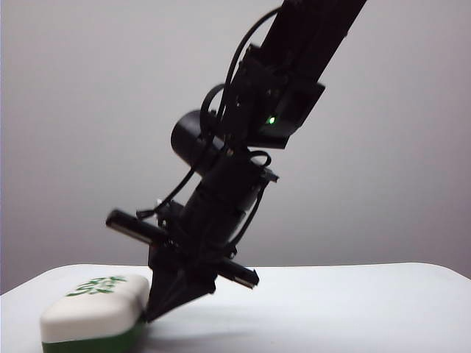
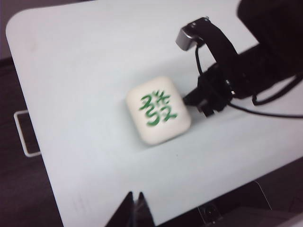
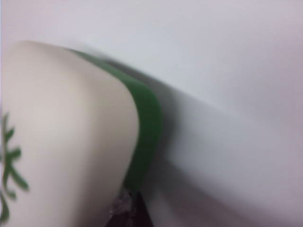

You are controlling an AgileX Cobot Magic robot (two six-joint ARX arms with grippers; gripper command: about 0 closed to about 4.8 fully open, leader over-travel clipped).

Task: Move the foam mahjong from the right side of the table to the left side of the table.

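Observation:
The foam mahjong [image 1: 92, 312] [image 2: 157, 110] [image 3: 66, 132] lies flat on the table [image 1: 331, 309] [image 2: 85, 56] [image 3: 227, 71], at the left in the exterior view. It is cream-white on top with a green character and has a green base. My right gripper [image 1: 151, 316] [image 2: 186, 100] [image 3: 130, 208] is shut, tilted down, with its tips against the block's right side at the green base. It holds nothing. My left gripper [image 2: 135, 195] is shut and empty, hovering above the table edge well away from the block; the exterior view does not show it.
The right arm [image 1: 243, 147] slants down from the upper right across the middle of the table. A white-rimmed dark rectangle [image 2: 26, 132] sits beyond the table edge in the left wrist view. The block lies well in from the table's front edge.

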